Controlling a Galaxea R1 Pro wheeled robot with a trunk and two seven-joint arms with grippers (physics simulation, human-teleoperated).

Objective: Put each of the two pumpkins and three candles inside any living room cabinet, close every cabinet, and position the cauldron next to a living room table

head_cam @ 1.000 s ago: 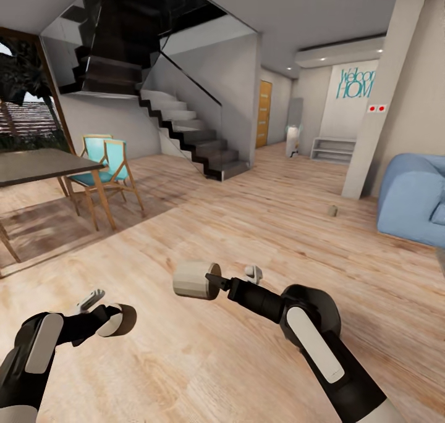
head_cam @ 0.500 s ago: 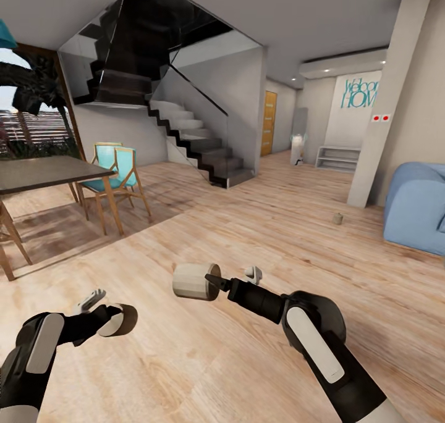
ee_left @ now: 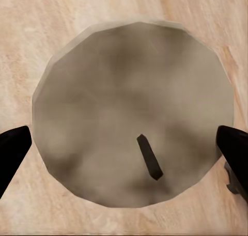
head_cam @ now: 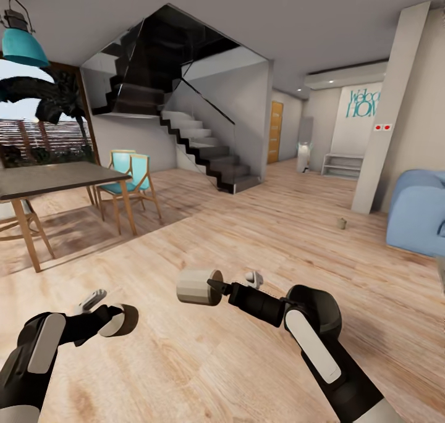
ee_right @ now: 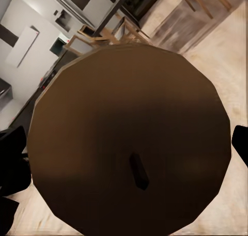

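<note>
Two candles are held, one per gripper. Far left in the head view: dark dining table [head_cam: 55, 177] with teal chairs [head_cam: 133, 173] behind it, a teal pendant lamp [head_cam: 21, 43] above. Left gripper [head_cam: 127, 320] low over the wood floor [head_cam: 204, 361]; in the head view its candle looks like a pale disc at the tip. Left wrist view shows that candle [ee_left: 133, 114] end-on, wick toward the camera, a black fingertip [ee_left: 13, 148] at each side of it, closed onto it as far as can be seen. Centre: dark staircase [head_cam: 204, 148] against the back wall. Right gripper [head_cam: 213, 285] reaches toward centre, clamped on the second candle [head_cam: 198, 287], which lies sideways, flat top facing right toward the arm. Right wrist view shows this candle [ee_right: 129, 143] end-on in shadow, dark fingers [ee_right: 240, 143] at its edges. Further right, a third candle [head_cam: 342, 223] stands on the floor, well apart from both arms, near the white pillar [head_cam: 389, 108]. Beyond it a pale shelf rack [head_cam: 343, 163] under teal wall lettering. Blue sofa [head_cam: 417, 216] at the right edge.
</note>
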